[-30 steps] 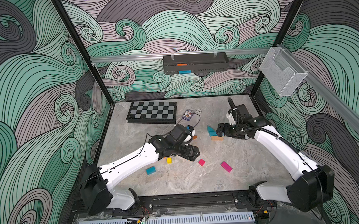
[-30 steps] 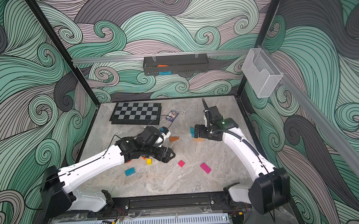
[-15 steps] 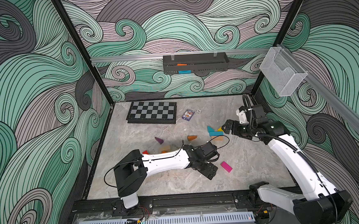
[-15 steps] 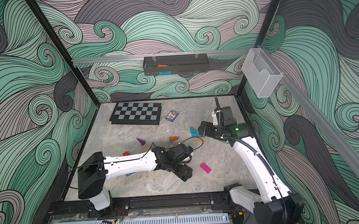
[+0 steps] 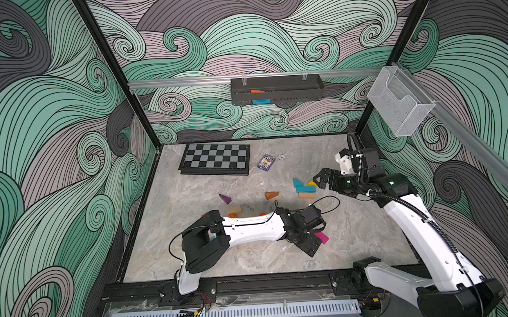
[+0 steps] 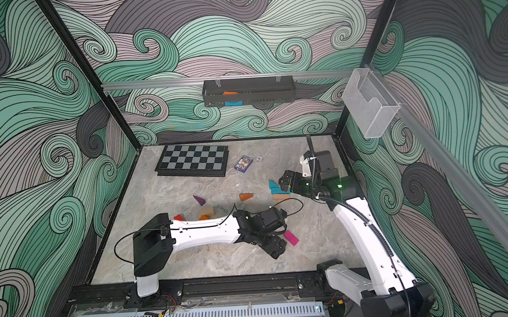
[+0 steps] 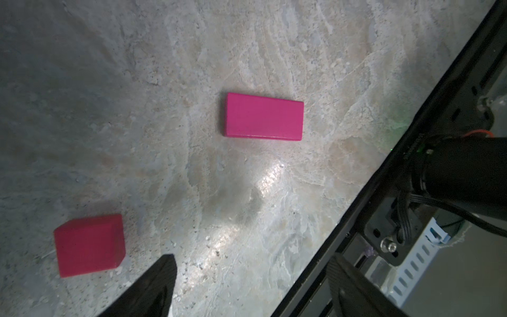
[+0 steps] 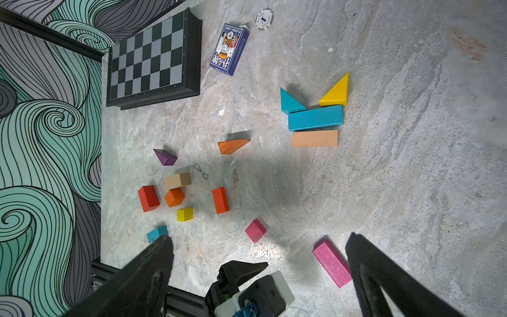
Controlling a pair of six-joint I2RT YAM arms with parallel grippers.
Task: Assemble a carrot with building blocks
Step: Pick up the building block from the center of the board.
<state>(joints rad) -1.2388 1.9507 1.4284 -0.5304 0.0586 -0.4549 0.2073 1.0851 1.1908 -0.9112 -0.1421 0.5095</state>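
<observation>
**A:** Over the last second the left arm had swung off the loose blocks mid-table and folded low across the front. The right arm had drawn back toward the side wall.

**B:** And the hands?

**A:** Both were empty. The left gripper hung with its jaws spread wide just beside the long pink block, which lay flat on the table with the pink cube near it. The right gripper was also spread wide, above the started figure.

**B:** How far along was the figure?

**A:** A teal wedge and a yellow wedge sat on a teal bar, with a beige bar just below. That looked like the leaves and a first row only. The orange wedge lay apart and unused.

**B:** So which step was it?

**A:** Fetching the next piece, I judged, probably the pink block. The next move called for centring the jaws across its narrow sides, lowering and closing, though an orange piece seemed a better fit for a carrot.
</observation>
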